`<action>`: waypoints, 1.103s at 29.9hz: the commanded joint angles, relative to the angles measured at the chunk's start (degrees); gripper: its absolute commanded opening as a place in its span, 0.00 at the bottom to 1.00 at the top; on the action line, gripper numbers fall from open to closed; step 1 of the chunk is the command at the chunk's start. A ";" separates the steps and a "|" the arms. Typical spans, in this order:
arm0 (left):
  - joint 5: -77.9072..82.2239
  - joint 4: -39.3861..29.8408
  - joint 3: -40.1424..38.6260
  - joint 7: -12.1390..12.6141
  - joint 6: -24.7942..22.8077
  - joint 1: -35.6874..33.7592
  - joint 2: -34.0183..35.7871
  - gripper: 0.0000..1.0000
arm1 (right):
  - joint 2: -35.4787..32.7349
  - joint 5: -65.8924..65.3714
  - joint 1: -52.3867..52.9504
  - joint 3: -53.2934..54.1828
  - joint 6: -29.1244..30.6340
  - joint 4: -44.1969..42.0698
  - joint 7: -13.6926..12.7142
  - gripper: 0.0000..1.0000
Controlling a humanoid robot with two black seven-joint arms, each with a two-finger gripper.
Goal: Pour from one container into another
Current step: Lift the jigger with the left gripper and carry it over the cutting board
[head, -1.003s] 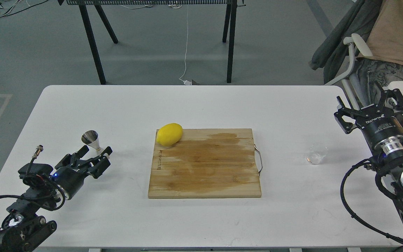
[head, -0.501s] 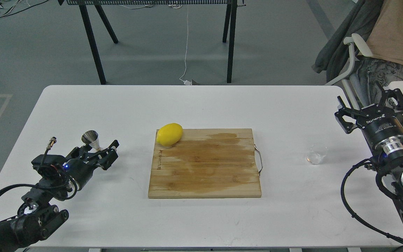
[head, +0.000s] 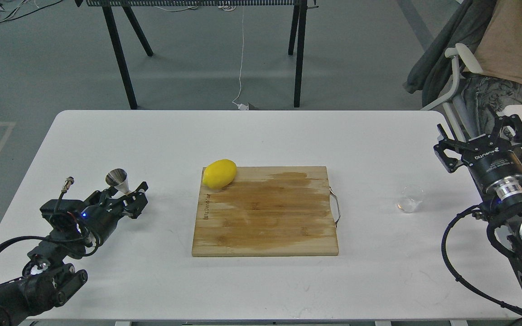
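The left hand (head: 123, 199) hides the jigger's (head: 118, 179) lower cone, so any grip cannot be told.

Near the middle of the bench (head: 261, 136): a cutting board (head: 265, 213), with a lemon (head: 219, 173) on its far left corner, overhanging the edge a little. Well left of the board, upright on the bench: the jigger (head: 118, 180), just behind the left gripper (head: 123, 201), whose fingers reach either side of its base; contact impossible to judge. Well right of the board, standing alone on the bench: the glass cup (head: 411, 198). Farther right and behind the cup, over the bench's right edge: the right gripper (head: 480, 136), apart from the cup. Beyond the bench's far edge, on the floor: a dark-legged table (head: 297, 50). At the far right, behind the right gripper: a chair (head: 458, 68).
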 commanded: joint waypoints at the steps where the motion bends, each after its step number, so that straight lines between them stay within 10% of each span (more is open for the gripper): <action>1: 0.00 1.55 0.08 -0.01 0.00 -0.67 -0.95 0.46 | 0.00 0.00 0.00 0.00 0.00 0.00 0.00 0.99; 12: -0.08 2.96 0.07 -0.01 0.00 -1.02 -1.66 0.09 | 0.00 0.00 0.00 0.00 0.00 0.00 0.00 0.99; 33: 0.53 -15.13 0.07 -0.01 0.00 -19.21 1.68 0.06 | 0.00 0.00 0.44 0.08 0.00 -0.35 0.00 0.99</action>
